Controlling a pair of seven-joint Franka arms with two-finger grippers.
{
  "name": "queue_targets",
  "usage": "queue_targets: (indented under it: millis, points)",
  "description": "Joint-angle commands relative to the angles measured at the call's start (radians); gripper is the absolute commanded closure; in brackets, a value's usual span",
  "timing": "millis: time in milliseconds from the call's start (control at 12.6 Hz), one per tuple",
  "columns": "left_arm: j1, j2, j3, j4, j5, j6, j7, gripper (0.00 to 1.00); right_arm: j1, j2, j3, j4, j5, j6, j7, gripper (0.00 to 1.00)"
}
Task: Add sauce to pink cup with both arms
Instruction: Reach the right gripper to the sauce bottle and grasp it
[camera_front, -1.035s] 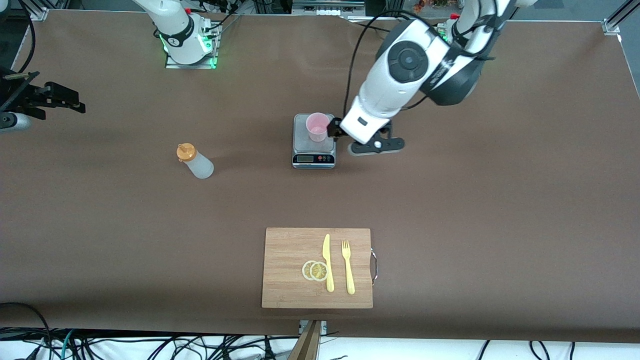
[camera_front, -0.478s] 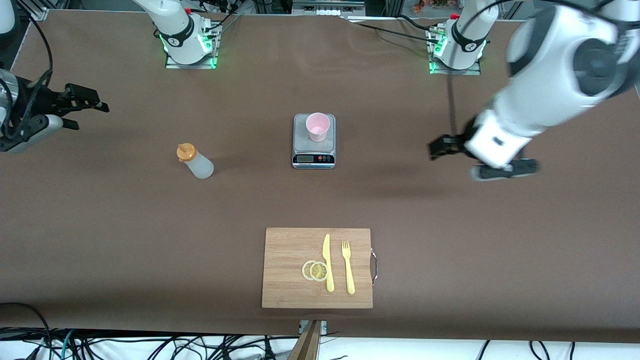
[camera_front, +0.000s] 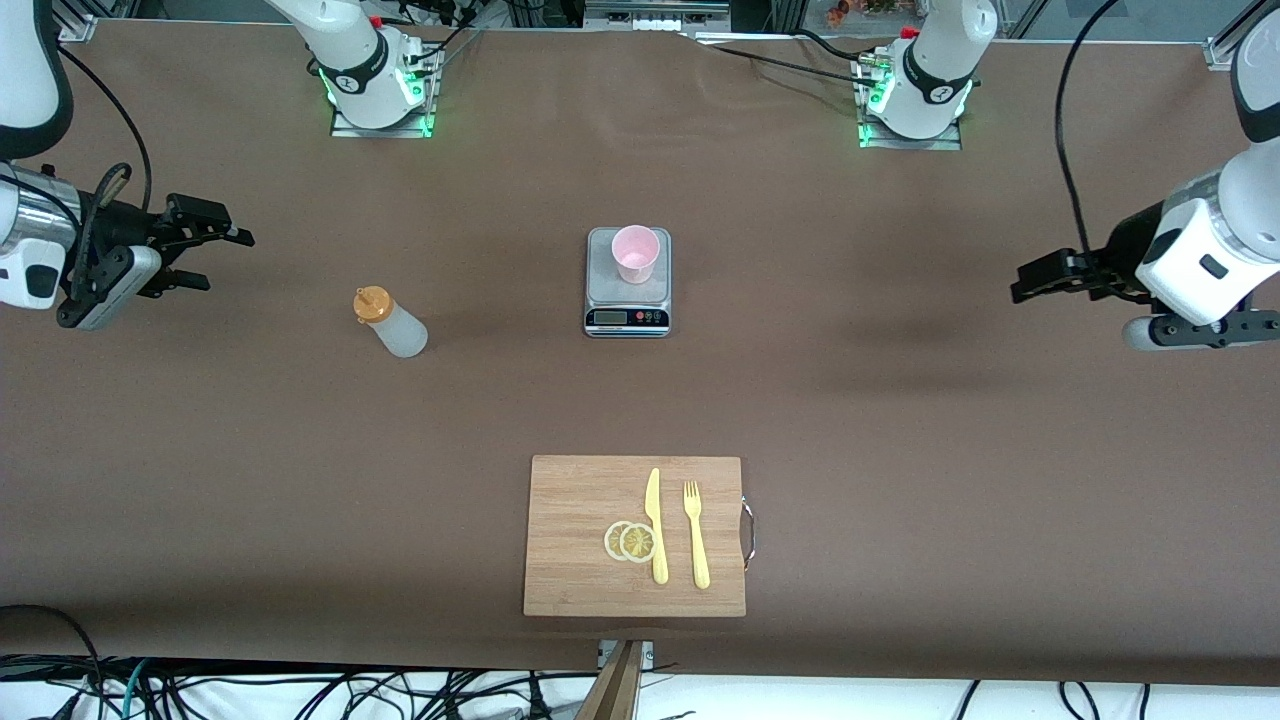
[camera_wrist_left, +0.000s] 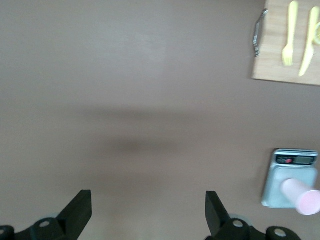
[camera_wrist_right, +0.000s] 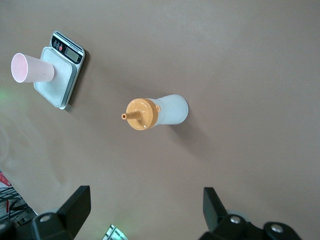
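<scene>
Sauce stands nearest the right tool, cup waits on the scale

Front view: the sauce (camera_front: 390, 322) stands upright on the table (camera_front: 900, 420) toward the right arm's end, between the released right tool (camera_front: 215, 252) and the scale (camera_front: 627, 282) carrying the pink cup (camera_front: 635, 252); nothing stands between; the cutting board (camera_front: 580, 560) lies nearer the camera. Left wrist view: the left tool (camera_wrist_left: 148, 212), released, hovers over bare table, well apart. Right wrist view: the bottle's orange nozzle points up toward the camera
</scene>
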Motion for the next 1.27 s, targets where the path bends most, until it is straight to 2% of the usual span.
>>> queue_targets:
  millis: [0, 398, 637, 876, 1035, 1195]
  points:
    - [0.023, -0.009, -0.006, 0.014, 0.047, -0.029, 0.101, 0.00, -0.005, -0.022, 0.003, -0.020, 0.022, 0.007, -0.029, 0.01]
    - [0.026, 0.000, -0.004, 0.018, 0.046, -0.035, 0.105, 0.00, -0.005, -0.015, 0.003, -0.020, 0.022, 0.003, -0.041, 0.01]
    - [0.039, 0.006, -0.004, 0.038, 0.049, -0.039, 0.103, 0.00, -0.006, -0.002, -0.026, -0.023, 0.022, -0.008, -0.093, 0.01]
    - [0.037, 0.008, -0.004, 0.038, 0.049, -0.041, 0.103, 0.00, -0.006, 0.001, -0.028, -0.023, 0.022, -0.007, -0.093, 0.01]
    - [0.034, 0.009, -0.004, 0.040, 0.051, -0.049, 0.102, 0.00, -0.014, 0.057, -0.045, -0.030, 0.031, 0.012, -0.246, 0.01]
    - [0.037, 0.017, -0.003, 0.041, 0.051, -0.047, 0.103, 0.00, -0.023, 0.134, -0.094, -0.044, 0.136, 0.024, -0.506, 0.01]
